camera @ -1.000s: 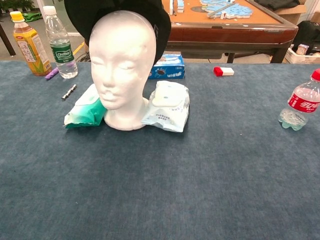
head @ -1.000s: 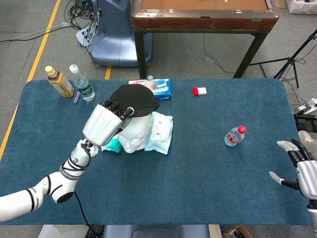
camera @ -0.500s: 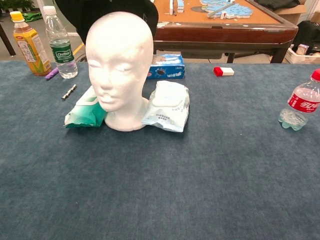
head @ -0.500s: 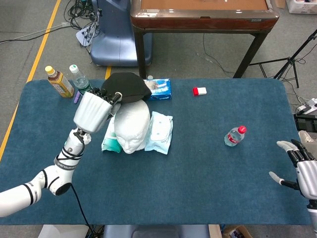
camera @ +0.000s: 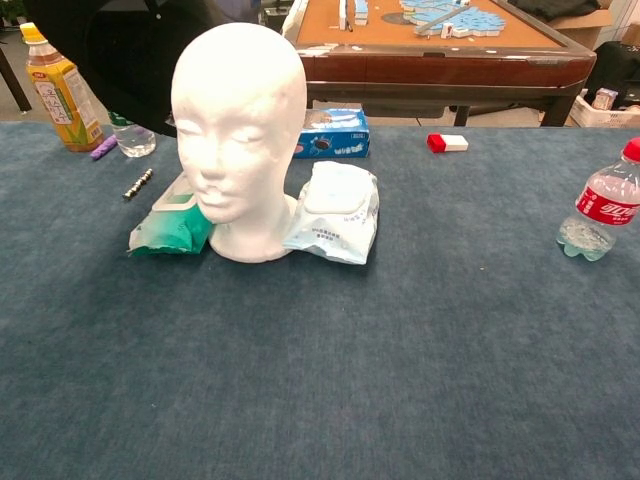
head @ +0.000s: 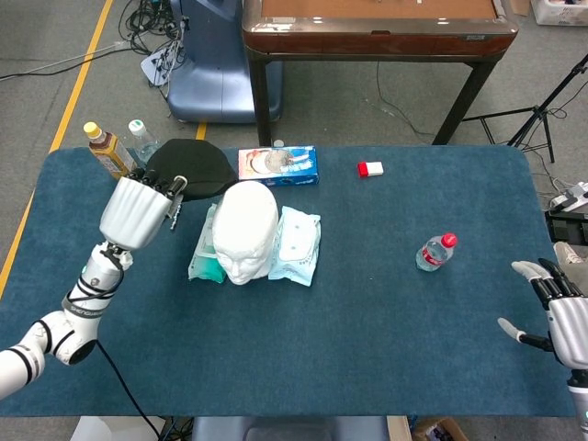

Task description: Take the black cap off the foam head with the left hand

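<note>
The white foam head (head: 245,230) stands bare near the table's middle, facing the chest camera (camera: 238,130). My left hand (head: 138,209) holds the black cap (head: 189,168) in the air, off the head and to its left; in the chest view the cap (camera: 110,60) hangs at the upper left, behind the head's side. The left hand itself does not show in the chest view. My right hand (head: 559,308) hovers at the table's right edge with fingers spread and nothing in it.
Two wet-wipe packs (head: 296,244) (camera: 172,225) flank the head's base. A tea bottle (head: 104,149) and a water bottle (head: 142,138) stand at the back left; a blue box (head: 278,164), a red-white block (head: 370,169) and a cola bottle (head: 435,252) lie further right.
My left hand has lifted the cap clear off the foam head and carried it left and slightly back. The head is now bare. The right hand has stayed put.
</note>
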Motion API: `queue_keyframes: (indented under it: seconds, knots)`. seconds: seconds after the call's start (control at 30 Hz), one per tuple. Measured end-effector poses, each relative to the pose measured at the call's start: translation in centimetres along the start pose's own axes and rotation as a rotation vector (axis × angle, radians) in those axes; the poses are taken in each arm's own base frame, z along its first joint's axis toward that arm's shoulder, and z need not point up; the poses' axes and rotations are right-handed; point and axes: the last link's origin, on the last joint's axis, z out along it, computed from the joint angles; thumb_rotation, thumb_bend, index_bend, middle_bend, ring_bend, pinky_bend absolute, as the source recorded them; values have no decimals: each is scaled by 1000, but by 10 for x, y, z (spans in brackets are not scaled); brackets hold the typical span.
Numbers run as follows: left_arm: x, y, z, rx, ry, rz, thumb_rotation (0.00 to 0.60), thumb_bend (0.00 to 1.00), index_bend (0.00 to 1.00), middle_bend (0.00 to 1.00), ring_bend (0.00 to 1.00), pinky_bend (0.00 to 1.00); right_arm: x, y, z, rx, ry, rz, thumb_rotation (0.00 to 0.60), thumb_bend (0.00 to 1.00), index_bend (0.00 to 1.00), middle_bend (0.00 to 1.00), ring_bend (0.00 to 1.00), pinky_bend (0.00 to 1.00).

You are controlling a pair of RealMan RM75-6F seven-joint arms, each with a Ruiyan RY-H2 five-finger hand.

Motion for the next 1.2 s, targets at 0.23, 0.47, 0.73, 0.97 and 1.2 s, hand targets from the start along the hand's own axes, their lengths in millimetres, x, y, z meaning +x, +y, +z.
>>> queue_keyframes:
  seconds: [0.23,0.47,0.73,0.97,1.2]
  knots:
    - [-12,-22,-32,-27,-13,65,600,604,605,920,749,804,-3,-2,1,0,-9,-9,600,133,207,228,126,317]
    - [-28,-33,-71,-61,-45,121,600,604,605,920,749,804,-3,-2,1,-1,-10,-13,600,133,207,228,126,317]
    - [-43,-33,-120,-76,-96,97,600,604,604,920,749,804,-3,-2,2,-5,-10,-11,600,133,207,229,126,317]
    - [-34,-31,-149,-122,-131,123,600,604,591,880,718,801,-3,-2,1,-2,-10,-12,600,133,207,229,126,318]
    - [-19,-24,-175,-171,-184,161,600,553,540,808,655,795,-4,-3,2,-2,-13,-15,600,133,207,228,126,317]
